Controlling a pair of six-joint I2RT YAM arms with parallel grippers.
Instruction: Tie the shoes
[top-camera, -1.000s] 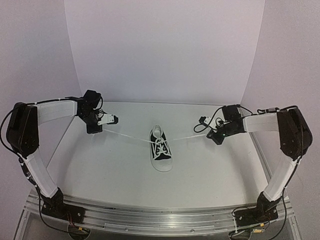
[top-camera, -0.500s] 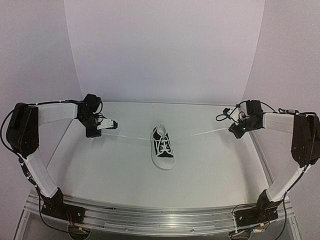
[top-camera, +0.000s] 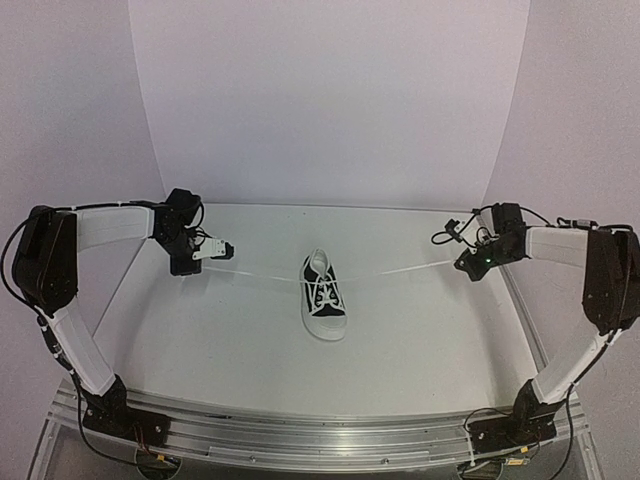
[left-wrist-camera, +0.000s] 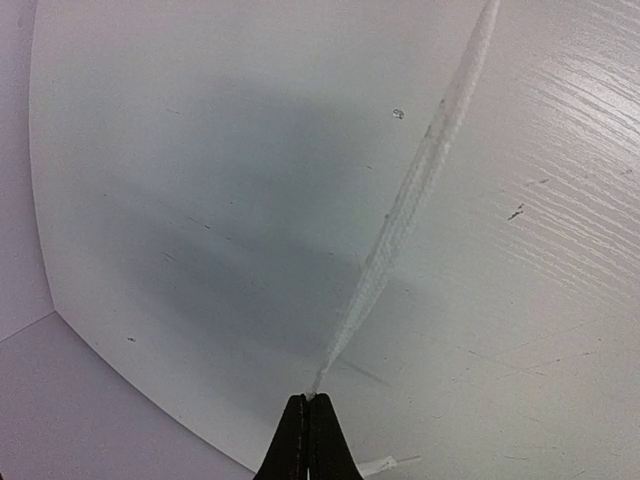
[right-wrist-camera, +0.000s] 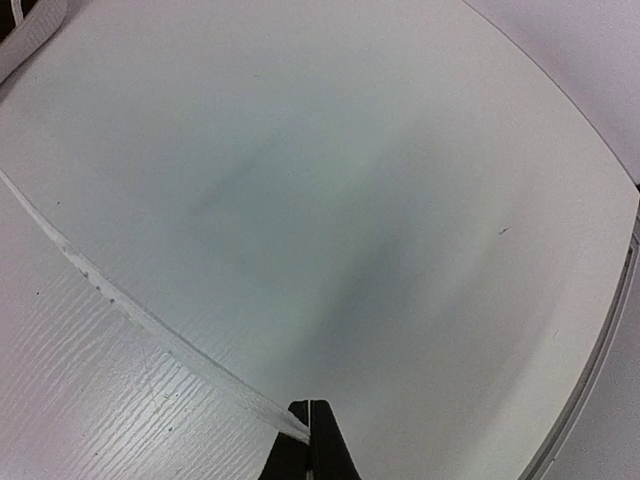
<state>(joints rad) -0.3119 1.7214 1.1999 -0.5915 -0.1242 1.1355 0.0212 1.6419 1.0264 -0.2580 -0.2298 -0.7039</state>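
The small black sneaker (top-camera: 323, 297) with white toe cap stands mid-table, toe toward me. Its white laces run out taut to both sides. My left gripper (top-camera: 202, 265) is shut on the left lace (top-camera: 260, 277); in the left wrist view the black fingertips (left-wrist-camera: 296, 425) pinch the lace (left-wrist-camera: 420, 190) at its end. My right gripper (top-camera: 467, 263) is shut on the right lace (top-camera: 400, 269); in the right wrist view the fingertips (right-wrist-camera: 298, 425) pinch the lace (right-wrist-camera: 130, 305). A bit of the shoe's white sole (right-wrist-camera: 30, 35) shows at the top left of that view.
The white table (top-camera: 220, 340) is walled by white panels at the back and sides. The right gripper sits close to the table's right edge (right-wrist-camera: 610, 330). A metal rail (top-camera: 320, 440) with the arm bases runs along the near edge.
The right gripper has swung outward to the right with its lace, drawing both laces straight. The shoe shifted slightly. In the last half second both grippers moved a little.
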